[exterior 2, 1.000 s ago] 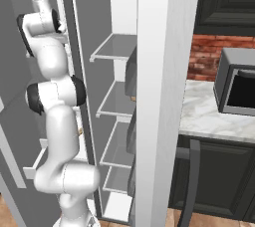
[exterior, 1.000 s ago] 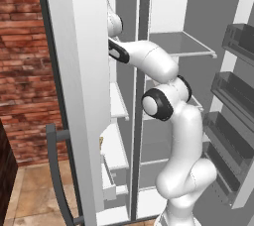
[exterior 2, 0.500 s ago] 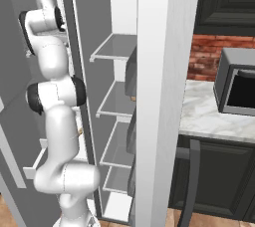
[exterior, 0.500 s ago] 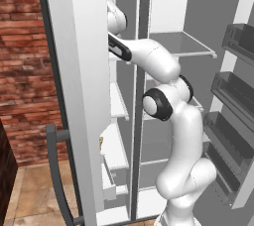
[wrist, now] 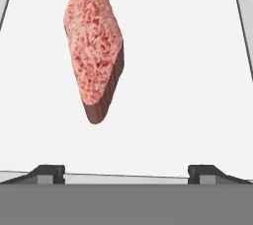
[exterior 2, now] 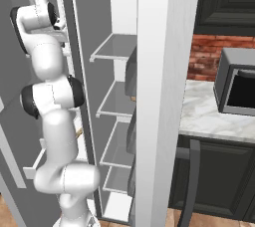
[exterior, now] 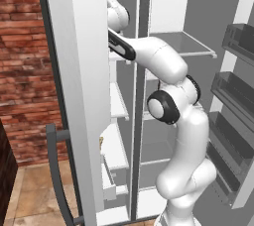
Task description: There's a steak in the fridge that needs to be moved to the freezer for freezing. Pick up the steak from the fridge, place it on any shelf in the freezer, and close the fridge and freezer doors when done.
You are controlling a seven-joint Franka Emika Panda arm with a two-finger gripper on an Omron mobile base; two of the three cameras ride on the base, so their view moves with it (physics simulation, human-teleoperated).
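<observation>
In the hand view the gripper stands with its two dark fingertips spread wide and nothing between them; beyond them the steak lies flat on a white shelf (a freezer shelf, going by the arm's reach in the base views); the freezer and fridge doors hang open.

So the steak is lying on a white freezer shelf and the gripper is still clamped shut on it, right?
Not quite. The steak does lie on the white shelf, but the gripper is not clamped on it. The hand view shows both fingertips spread wide apart at the bottom, with the steak lying clear beyond them, untouched. The jaws are open.
</observation>
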